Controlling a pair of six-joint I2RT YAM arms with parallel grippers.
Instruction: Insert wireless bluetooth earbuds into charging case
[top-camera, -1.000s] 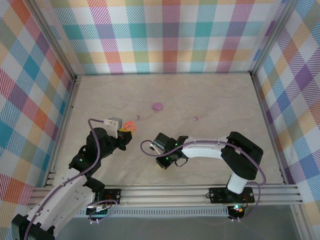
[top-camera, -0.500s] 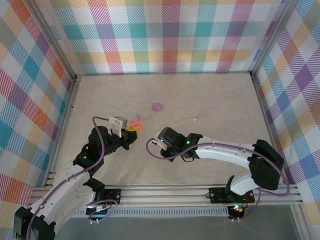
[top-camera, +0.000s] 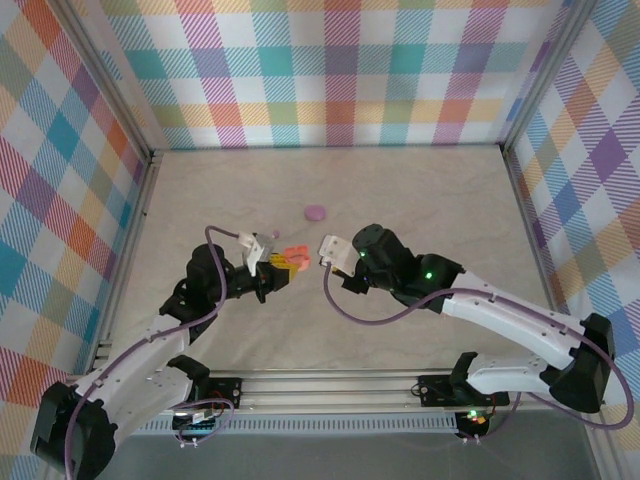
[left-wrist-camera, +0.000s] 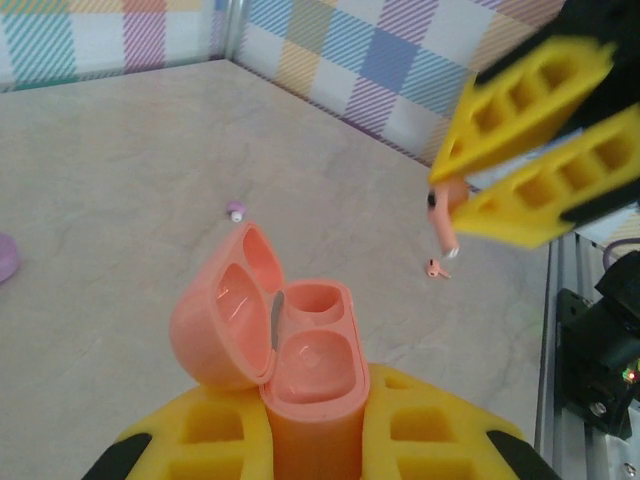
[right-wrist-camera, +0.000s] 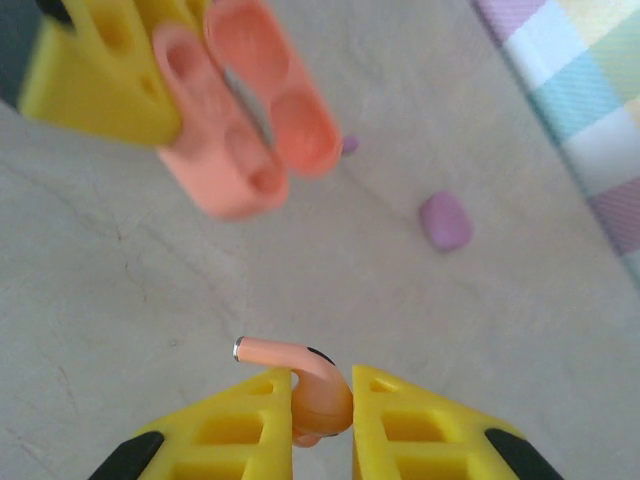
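Left gripper (left-wrist-camera: 312, 425) clamped on open orange case (left-wrist-camera: 300, 350), lid tipped left. Just right of orange case, not touching: right gripper (right-wrist-camera: 320, 398) clamped on orange earbud (right-wrist-camera: 305, 378). Second orange earbud (left-wrist-camera: 434, 268) lies on table (top-camera: 420, 190) near it. Purple earbud (left-wrist-camera: 236, 211) and purple case (top-camera: 315, 212) lie behind orange case.

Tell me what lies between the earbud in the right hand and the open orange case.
Nothing: in the right wrist view, the stretch between the orange earbud and the open case is bare tabletop.

the orange-pink case (left-wrist-camera: 308, 375) and earbud (right-wrist-camera: 312, 388) look like smooth, faintly glossy plastic; the table (left-wrist-camera: 110, 150) looks matt and marbled.
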